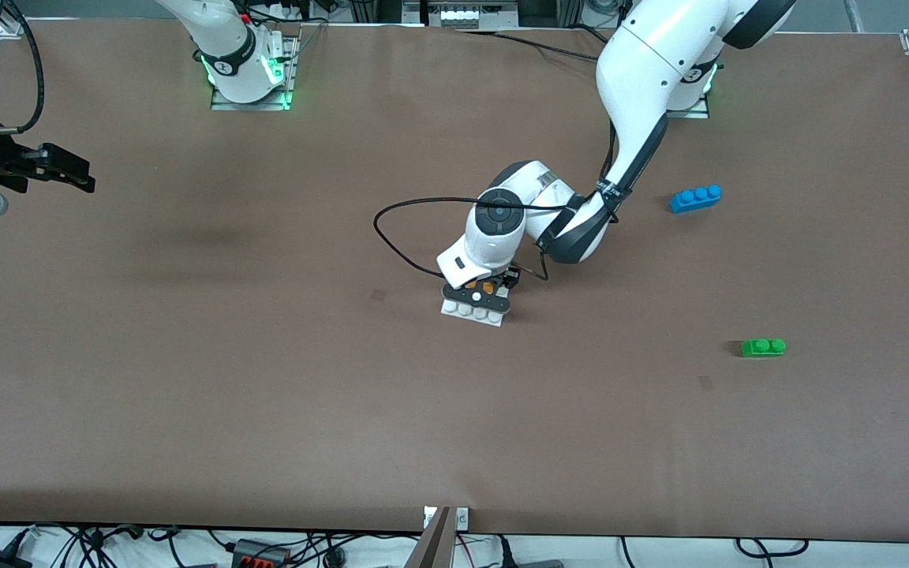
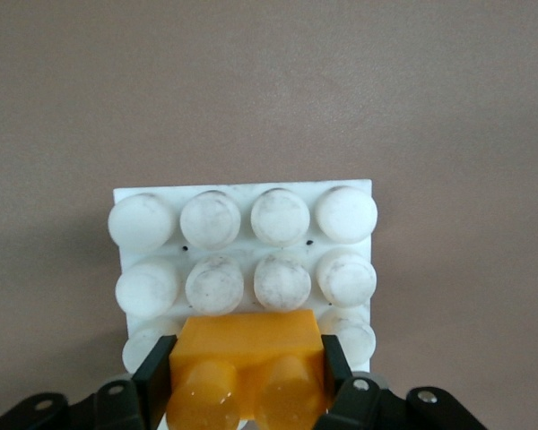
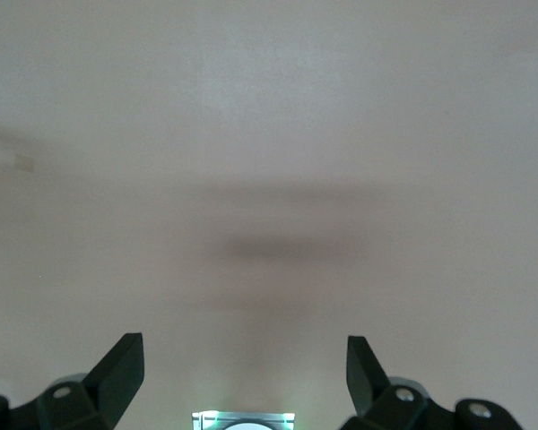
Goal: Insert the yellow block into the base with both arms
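Note:
The white studded base (image 1: 473, 312) lies near the middle of the table, mostly hidden under my left hand. In the left wrist view the base (image 2: 242, 202) shows its rows of round studs. My left gripper (image 1: 476, 294) (image 2: 247, 376) is shut on the yellow block (image 2: 247, 367), which sits low over the base's edge rows, its two studs facing the camera. Whether the block is pressed down I cannot tell. My right gripper (image 1: 68, 175) (image 3: 245, 369) is open and empty, up in the air over the right arm's end of the table, waiting.
A blue three-stud brick (image 1: 695, 198) lies toward the left arm's end. A green two-stud brick (image 1: 763, 347) lies nearer to the front camera than the blue one. A black cable (image 1: 399, 229) loops beside the left wrist.

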### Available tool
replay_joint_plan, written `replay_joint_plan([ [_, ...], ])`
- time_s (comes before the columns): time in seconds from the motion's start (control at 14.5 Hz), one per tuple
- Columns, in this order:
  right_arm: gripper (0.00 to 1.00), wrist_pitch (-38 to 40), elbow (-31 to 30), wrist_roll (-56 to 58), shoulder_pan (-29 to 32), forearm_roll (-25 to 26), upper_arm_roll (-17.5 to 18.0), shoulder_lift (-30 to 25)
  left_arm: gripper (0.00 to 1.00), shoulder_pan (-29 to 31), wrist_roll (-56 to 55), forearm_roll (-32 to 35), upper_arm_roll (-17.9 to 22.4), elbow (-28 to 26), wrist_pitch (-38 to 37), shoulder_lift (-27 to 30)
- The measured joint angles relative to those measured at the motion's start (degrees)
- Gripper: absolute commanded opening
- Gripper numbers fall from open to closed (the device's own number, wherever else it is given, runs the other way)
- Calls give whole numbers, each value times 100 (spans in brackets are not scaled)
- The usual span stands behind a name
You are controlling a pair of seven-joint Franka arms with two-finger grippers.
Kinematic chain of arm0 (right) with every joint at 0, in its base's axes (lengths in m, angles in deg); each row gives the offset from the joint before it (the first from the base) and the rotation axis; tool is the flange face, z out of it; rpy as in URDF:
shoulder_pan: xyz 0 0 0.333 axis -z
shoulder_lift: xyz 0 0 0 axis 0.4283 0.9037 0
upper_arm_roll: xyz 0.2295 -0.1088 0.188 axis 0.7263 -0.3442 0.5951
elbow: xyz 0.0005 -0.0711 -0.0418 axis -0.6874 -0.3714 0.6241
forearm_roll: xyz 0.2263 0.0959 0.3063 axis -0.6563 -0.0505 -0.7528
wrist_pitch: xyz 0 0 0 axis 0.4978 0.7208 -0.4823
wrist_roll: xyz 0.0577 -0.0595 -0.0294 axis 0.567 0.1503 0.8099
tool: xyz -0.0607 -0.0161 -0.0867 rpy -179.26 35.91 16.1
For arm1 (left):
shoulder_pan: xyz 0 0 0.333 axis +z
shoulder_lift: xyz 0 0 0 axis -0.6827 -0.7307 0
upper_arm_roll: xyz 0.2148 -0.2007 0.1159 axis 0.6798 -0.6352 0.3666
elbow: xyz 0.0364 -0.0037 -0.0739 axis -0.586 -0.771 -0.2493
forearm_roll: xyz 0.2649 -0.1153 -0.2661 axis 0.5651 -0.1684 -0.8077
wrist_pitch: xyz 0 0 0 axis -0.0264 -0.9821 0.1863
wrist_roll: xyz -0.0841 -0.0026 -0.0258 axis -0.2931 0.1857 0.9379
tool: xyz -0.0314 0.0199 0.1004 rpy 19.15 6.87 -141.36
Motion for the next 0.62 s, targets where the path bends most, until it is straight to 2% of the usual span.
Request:
replay_joint_plan([
  [0.07, 100, 4, 0, 0, 0, 0, 0, 0, 100, 11, 1, 0, 0, -3, 0, 0],
  [0.28, 100, 8, 0, 0, 0, 0, 0, 0, 100, 88, 16, -23, -11, 25, -22, 42],
  [0.62, 100, 11, 0, 0, 2, 0, 0, 0, 100, 273, 447, -783, -18, 93, -596, 553],
])
